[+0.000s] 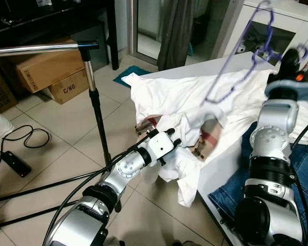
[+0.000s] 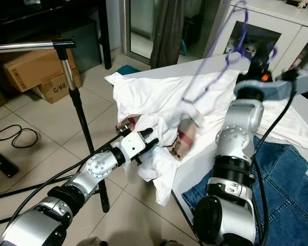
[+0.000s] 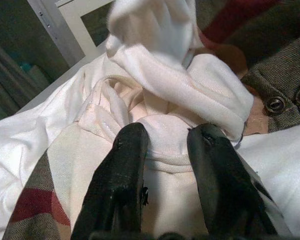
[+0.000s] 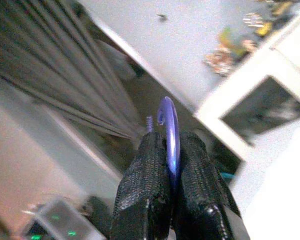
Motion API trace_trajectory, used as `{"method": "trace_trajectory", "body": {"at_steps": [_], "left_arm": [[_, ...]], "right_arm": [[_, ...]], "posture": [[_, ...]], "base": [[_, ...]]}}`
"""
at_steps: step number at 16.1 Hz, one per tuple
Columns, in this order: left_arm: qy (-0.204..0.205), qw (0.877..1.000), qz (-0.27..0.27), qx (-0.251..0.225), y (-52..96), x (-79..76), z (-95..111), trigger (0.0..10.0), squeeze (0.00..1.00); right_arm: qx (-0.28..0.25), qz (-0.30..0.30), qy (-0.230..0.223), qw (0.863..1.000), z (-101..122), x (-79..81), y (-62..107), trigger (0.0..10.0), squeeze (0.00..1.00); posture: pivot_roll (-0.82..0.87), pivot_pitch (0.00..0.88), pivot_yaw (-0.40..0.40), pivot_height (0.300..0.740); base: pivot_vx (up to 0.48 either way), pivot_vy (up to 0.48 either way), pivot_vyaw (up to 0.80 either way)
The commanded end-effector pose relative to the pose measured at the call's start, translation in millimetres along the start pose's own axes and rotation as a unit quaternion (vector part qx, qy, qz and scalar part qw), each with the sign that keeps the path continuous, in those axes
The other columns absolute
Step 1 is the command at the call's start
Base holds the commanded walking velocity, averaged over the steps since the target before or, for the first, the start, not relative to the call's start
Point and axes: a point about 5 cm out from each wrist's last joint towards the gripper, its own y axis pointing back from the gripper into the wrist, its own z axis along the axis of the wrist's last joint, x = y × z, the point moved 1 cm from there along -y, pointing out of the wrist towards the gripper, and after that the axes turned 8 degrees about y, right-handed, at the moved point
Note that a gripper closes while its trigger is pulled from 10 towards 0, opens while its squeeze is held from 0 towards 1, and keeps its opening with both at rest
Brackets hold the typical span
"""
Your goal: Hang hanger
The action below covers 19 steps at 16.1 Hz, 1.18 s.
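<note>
Left eye view: white table [image 1: 220, 169] carries a heap of soft white garment [image 1: 174, 97] with brown-red check lining, limp cloth that will slump. Metal rail [image 1: 41, 48] on a black stand, hard and round, stands well apart on the left. Right gripper [image 4: 171, 165] is pinched tight on the purple hanger [image 1: 236, 66], held raised over the table; thin, stiff, light, likely slippery plastic, best gripped near the hook. Left gripper [image 3: 166, 150] has its fingers apart, resting against a white fold.
</note>
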Motion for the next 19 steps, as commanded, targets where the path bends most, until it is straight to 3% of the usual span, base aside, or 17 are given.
{"method": "trace_trajectory", "body": {"at_steps": [1, 5, 8, 13, 16, 19], "left_arm": [[0.003, 1.000, -0.002, 0.007, 0.6, -3.5, -4, 10.0, 0.00], [0.002, 1.000, 0.005, 0.006, 1.9, -1.7, -4, 10.0, 0.00], [0.003, 1.000, 0.006, 0.006, 2.8, -2.1, -5, 10.0, 0.00], [0.002, 1.000, 0.003, 0.006, 4.5, -4.5, -7, 10.0, 0.00], [0.004, 1.000, -0.001, 0.006, 5.4, -8.3, -8, 10.0, 0.00], [0.006, 1.000, -0.001, 0.007, 7.1, -10.1, -11, 10.0, 0.00]], "right_arm": [[0.008, -0.022, 0.021, 1.000, -3, -4.2, 1.9, 0.0, 0.00], [0.067, -0.115, 0.046, 0.990, -32, -24.7, 16.1, 0.0, 0.00], [0.106, -0.152, -0.039, 0.982, -52, -27.4, 24.2, 0.0, 0.00], [0.092, -0.132, -0.125, 0.979, -53, -5.3, 10.3, 0.0, 0.00], [0.076, -0.140, -0.156, 0.975, -47, -4.1, -3.5, 0.0, 0.00], [0.047, -0.121, -0.109, 0.986, -34, -6.0, -13.8, 0.0, 0.00]], "posture": [[0.06, 0.012, -0.049, 0.740], [0.06, 0.014, -0.052, 0.740], [0.06, 0.017, -0.055, 0.740], [0.07, 0.025, -0.052, 0.740], [0.08, 0.028, -0.055, 0.740], [0.08, 0.029, -0.055, 0.740]], "base": [[0.000, 0.000, 0.00], [0.000, 0.000, 0.00], [0.000, 0.000, 0.00], [0.000, 0.000, 0.00], [0.000, 0.000, 0.00], [0.000, 0.000, 0.00]]}}
